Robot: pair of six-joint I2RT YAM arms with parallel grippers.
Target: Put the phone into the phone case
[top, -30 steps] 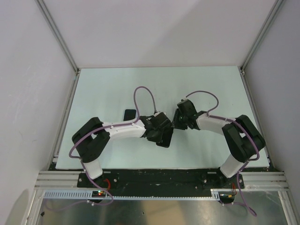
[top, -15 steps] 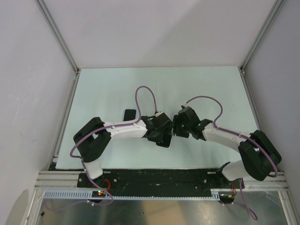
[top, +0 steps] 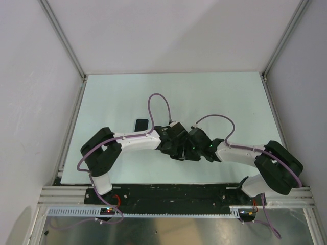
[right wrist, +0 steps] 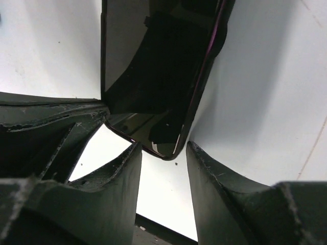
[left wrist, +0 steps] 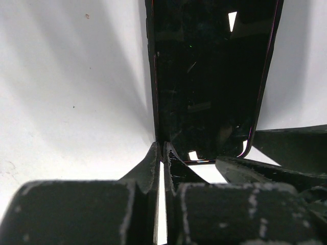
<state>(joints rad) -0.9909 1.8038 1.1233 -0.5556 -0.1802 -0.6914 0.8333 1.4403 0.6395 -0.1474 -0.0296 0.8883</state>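
The phone is a glossy black slab lying flat on the white table; it shows in the left wrist view (left wrist: 204,76) and the right wrist view (right wrist: 153,66). In the top view both grippers cover it. My left gripper (left wrist: 160,148) is shut to a thin slit, its tips against the phone's near left corner. My right gripper (right wrist: 163,150) is open, and the phone's rounded near corner sits just at its mouth. In the top view the left gripper (top: 176,148) and the right gripper (top: 190,149) meet head to head. A second black phone (top: 141,124) lies behind the left arm, partly hidden.
The white table (top: 168,97) is walled at the back and both sides by grey panels with metal posts. A purple cable (top: 156,102) loops above the left wrist and another (top: 217,118) above the right. The black base rail (top: 168,194) runs along the near edge.
My right arm has swung left and lower, bringing its gripper against the phone beside the left gripper. The left gripper has barely moved.
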